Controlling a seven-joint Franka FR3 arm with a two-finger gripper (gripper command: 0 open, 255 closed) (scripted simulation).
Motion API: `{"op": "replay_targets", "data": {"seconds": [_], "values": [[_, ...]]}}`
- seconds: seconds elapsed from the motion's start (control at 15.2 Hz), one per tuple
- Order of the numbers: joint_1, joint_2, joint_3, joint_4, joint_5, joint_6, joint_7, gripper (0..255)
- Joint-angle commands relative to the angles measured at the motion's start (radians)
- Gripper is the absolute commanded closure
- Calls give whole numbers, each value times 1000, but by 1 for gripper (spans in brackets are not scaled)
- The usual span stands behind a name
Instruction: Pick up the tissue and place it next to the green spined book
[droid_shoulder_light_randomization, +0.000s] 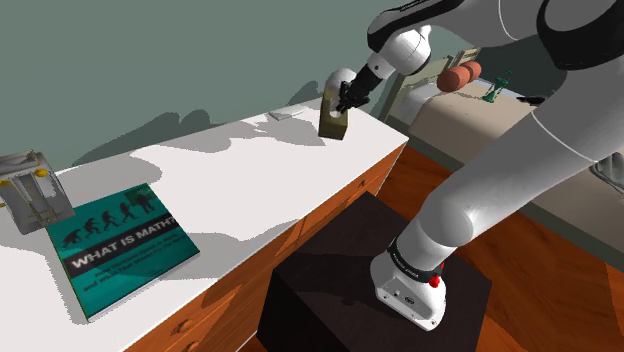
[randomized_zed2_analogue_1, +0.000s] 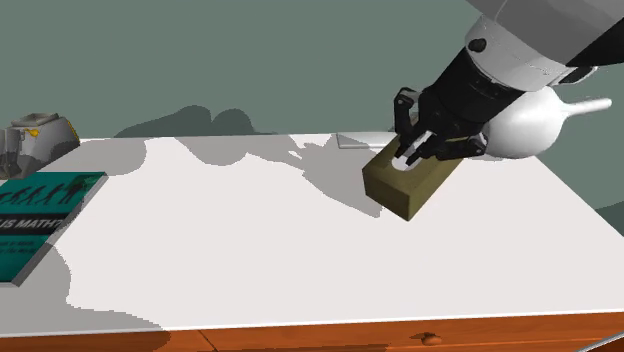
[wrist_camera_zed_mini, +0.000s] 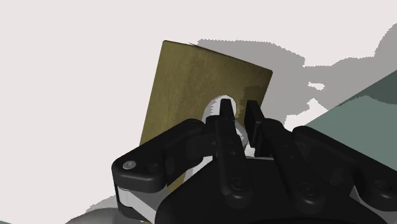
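Pinching close together, the fingers (wrist_camera_zed_mini: 224, 124) stand almost shut, with only a narrow gap between them, and in that gap they clasp the white tissue (wrist_camera_zed_mini: 213, 109) that pokes out of the slot of an olive-brown box (wrist_camera_zed_mini: 184, 89). In the wrist view the box's slotted face is turned toward the hand. In the second exterior view the box (randomized_zed2_analogue_1: 400, 188) hangs tilted under the fingers (randomized_zed2_analogue_1: 412, 150), one end lower than the other; whether that low corner touches the desk (randomized_zed2_analogue_1: 250, 240) cannot be told.

In the shoulder view the box (droid_shoulder_light_randomization: 334, 124) is at the far right end of the white desk (droid_shoulder_light_randomization: 230, 170), near the wall. Just beside it, toward the wall, lies a small flat white piece (droid_shoulder_light_randomization: 280, 116).

The book (droid_shoulder_light_randomization: 120, 245) with the teal-green cover reading "WHAT IS MATH?" lies flat at the opposite end of the desk, well apart from the box. Near the book, closer to the wall, stands a grey metal object (droid_shoulder_light_randomization: 30, 190).

The desk has orange-brown wooden drawer fronts. The arm's dark stand (droid_shoulder_light_randomization: 340, 290) sits against them on a wooden floor, and a bed (droid_shoulder_light_randomization: 480, 120) lies behind the arm.
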Motion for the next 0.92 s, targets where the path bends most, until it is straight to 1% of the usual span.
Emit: {"op": "replay_targets", "data": {"seconds": [0.0,0.86], "values": [[-4,-18,6,13,-20,-24,24,255],[-23,-89,30,120,-96,-181,122,255]]}}
